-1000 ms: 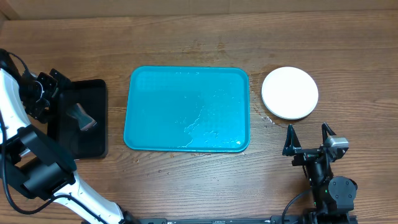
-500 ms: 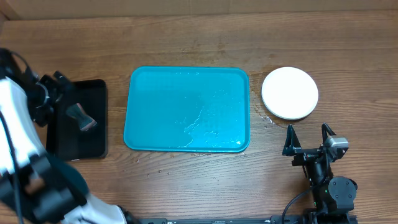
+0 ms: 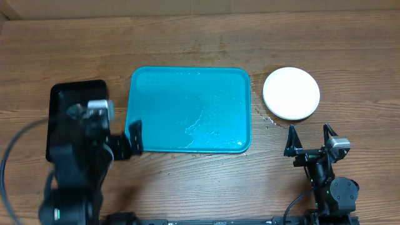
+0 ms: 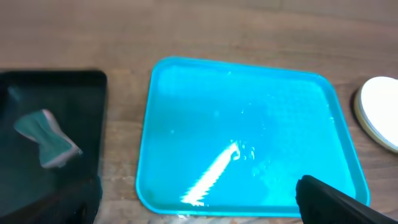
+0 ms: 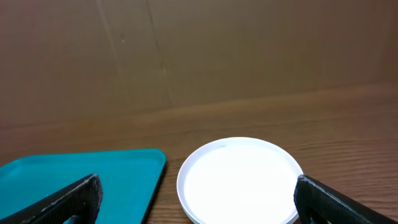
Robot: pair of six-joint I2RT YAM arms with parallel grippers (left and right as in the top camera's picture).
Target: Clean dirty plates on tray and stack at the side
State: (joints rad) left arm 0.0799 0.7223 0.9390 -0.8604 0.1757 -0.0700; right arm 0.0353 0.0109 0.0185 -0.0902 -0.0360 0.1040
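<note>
Tray holds no plates; wet sheen on its floor. White plate sits on the table just off the tray's 3 o'clock side. Cannot tell whether others lie under it.

Judgement: plastic, so light and stiff, not fragile, and likely wet and slick. Best taken at the rim, at the 6 o'clock edge facing the right hand.

Right hand sits at 6 o'clock of the plate, fingers spread wide, empty. Left hand is also wide and empty, at the tray's 8 o'clock corner.

Versus a second ago: left arm has swung in from the table's 9 o'clock edge over the black tray. The sponge now shows fully only in the left wrist view. Tray, plate and right arm unmoved.
</note>
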